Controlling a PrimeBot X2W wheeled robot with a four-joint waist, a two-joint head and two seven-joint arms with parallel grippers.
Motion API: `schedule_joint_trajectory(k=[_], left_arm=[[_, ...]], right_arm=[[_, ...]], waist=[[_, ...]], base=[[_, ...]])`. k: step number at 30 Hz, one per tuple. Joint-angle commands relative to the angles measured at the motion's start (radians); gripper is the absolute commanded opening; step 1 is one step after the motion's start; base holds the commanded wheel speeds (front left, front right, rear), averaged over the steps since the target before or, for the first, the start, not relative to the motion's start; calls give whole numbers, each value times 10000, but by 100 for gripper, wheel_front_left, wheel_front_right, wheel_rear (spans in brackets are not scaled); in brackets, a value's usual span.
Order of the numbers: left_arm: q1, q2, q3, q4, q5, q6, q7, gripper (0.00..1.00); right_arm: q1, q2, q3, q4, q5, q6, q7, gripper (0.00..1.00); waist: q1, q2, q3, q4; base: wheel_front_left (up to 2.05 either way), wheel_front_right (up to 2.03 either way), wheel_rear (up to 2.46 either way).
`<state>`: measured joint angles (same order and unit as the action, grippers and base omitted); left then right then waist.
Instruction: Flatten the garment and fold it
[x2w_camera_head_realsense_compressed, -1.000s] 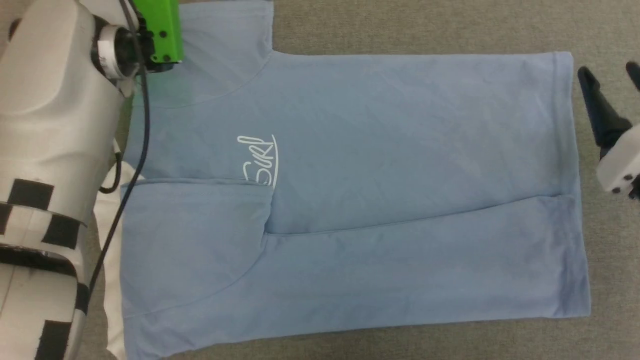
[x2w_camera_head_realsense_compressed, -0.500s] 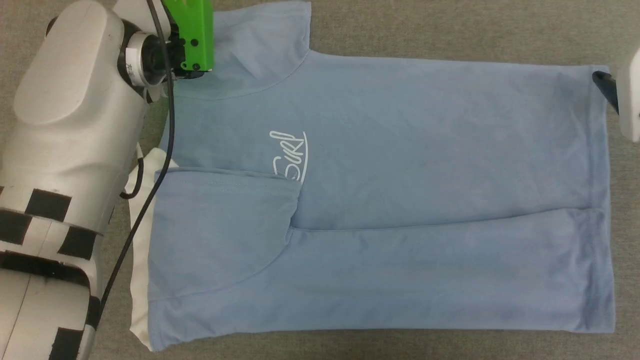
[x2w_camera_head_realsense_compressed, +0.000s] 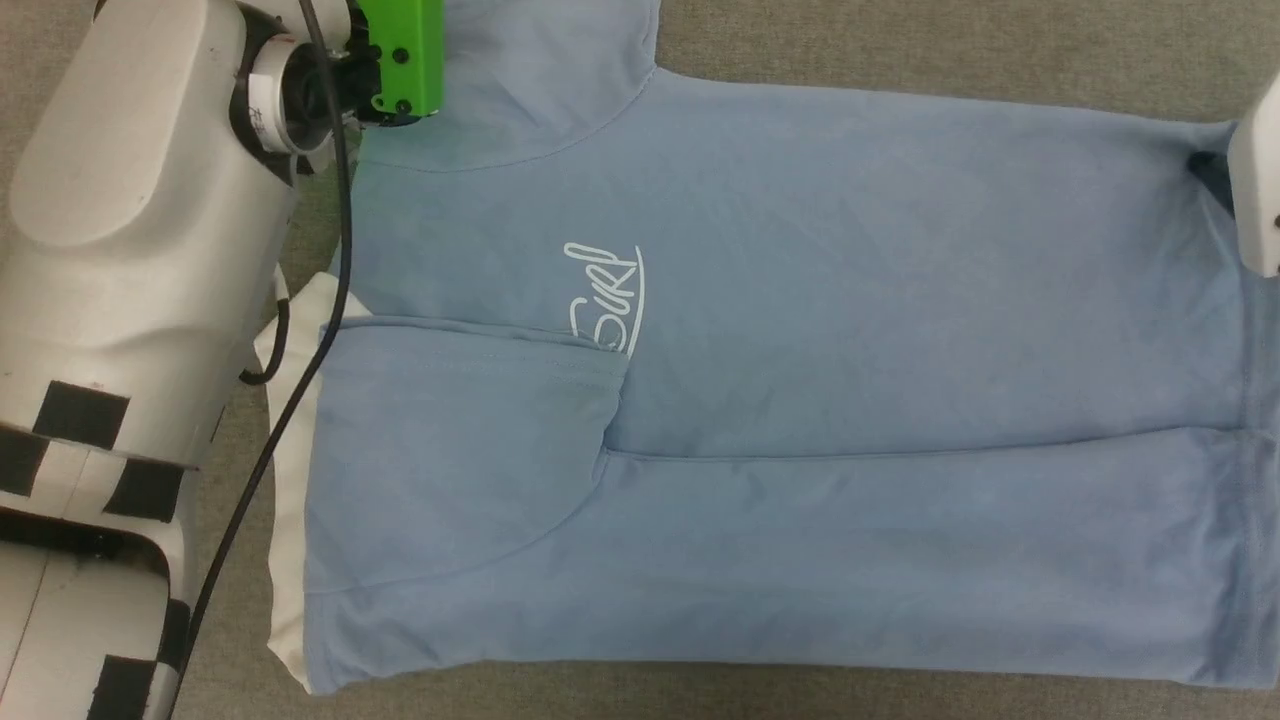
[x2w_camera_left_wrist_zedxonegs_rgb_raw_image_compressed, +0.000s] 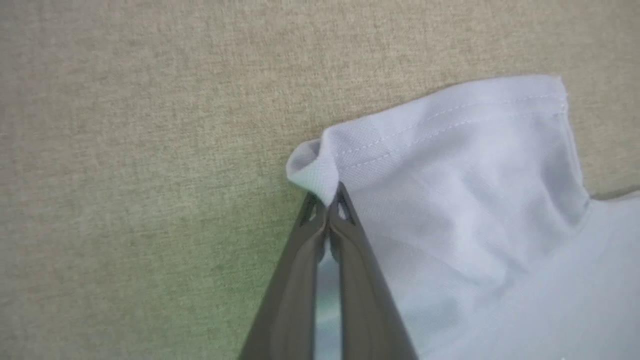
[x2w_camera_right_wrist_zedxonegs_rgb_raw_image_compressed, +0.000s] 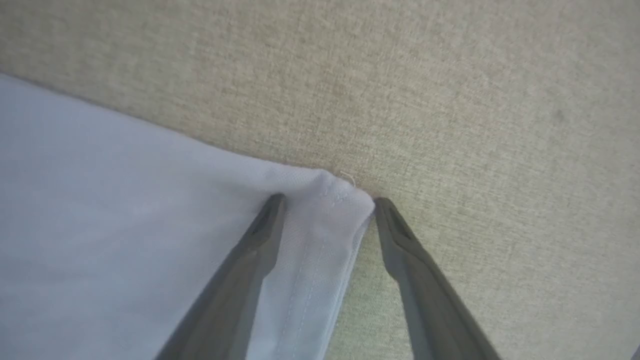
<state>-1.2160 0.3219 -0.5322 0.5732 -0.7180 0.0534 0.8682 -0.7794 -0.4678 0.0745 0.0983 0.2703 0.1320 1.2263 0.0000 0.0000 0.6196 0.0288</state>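
Garment (x2w_camera_head_realsense_compressed: 850, 300) laid out sideways on the beige worktop (x2w_camera_head_realsense_compressed: 900, 40), collar end to the robot's left, hem to its right. Closest to the robot, the near long side is already turned in over the body, near sleeve (x2w_camera_head_realsense_compressed: 450, 450) tucked with it, and a white band (x2w_camera_head_realsense_compressed: 285, 480) peeks out at the collar end. Mid-cloth, the panel with the white script logo (x2w_camera_head_realsense_compressed: 605, 300) lies smooth, only faint creases.

Now the far side, and that's where the action is. The far sleeve (x2w_camera_head_realsense_compressed: 540, 70) lies spread out, unfolded, and the left pincer (x2w_camera_left_wrist_zedxonegs_rgb_raw_image_compressed: 327, 200) is clamped tight on the corner of its hem, cloth bunched just past the tips. Over at the far hem corner the right pincer (x2w_camera_right_wrist_zedxonegs_rgb_raw_image_compressed: 327, 202) stands spread, one finger lying on the cloth, the other on the worktop just beside the edge, nothing gripped there yet.

My read: flattening looks done, one lengthwise fold is in, the far fold is being set up, and the crosswise folds are left to do.
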Motion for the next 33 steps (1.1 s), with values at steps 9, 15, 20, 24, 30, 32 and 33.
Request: schedule_joint_trajectory(k=[9, 15, 20, 24, 30, 32, 33], left_arm=[[781, 276, 428, -424, -577, -284, -640, 0], [1441, 447, 849, -899, -1106, -538, -1070, 0], [2138, 621, 1048, -1435, -1402, -650, -1316, 0], [2851, 807, 1234, -1995, -1611, -605, -1507, 0], [4292, 1060, 1489, -2976, -1972, -412, -1733, 0], [4825, 1147, 1584, -3287, -2070, -289, -1832, 0], [5130, 1178, 1656, -3480, -2159, -231, -1891, 0]], right_arm=[[512, 318, -309, 461, 338, -13, -1150, 0], [976, 254, -482, 361, 648, -13, -2149, 0], [1636, 231, -680, 175, 1005, -13, -2982, 0], [2320, 217, -862, 46, 1197, -13, -3295, 0], [3416, 407, -1109, -127, 1392, -13, -3640, 0], [3789, 538, -1184, -107, 1452, -13, -3751, 0], [3988, 606, -1227, -111, 1469, -13, -3806, 0]], waist=[[0, 0, -845, -152], [0, 0, -1972, -130], [0, 0, -2934, -50], [0, 0, -3489, 9], [0, 0, -4012, 52], [0, 0, -4187, 68], [0, 0, -4265, 73]], base=[[0, 0, 0], [0, 0, 0], [0, 0, 0], [0, 0, 0], [0, 0, 0], [0, 0, 0], [0, 0, 0]])
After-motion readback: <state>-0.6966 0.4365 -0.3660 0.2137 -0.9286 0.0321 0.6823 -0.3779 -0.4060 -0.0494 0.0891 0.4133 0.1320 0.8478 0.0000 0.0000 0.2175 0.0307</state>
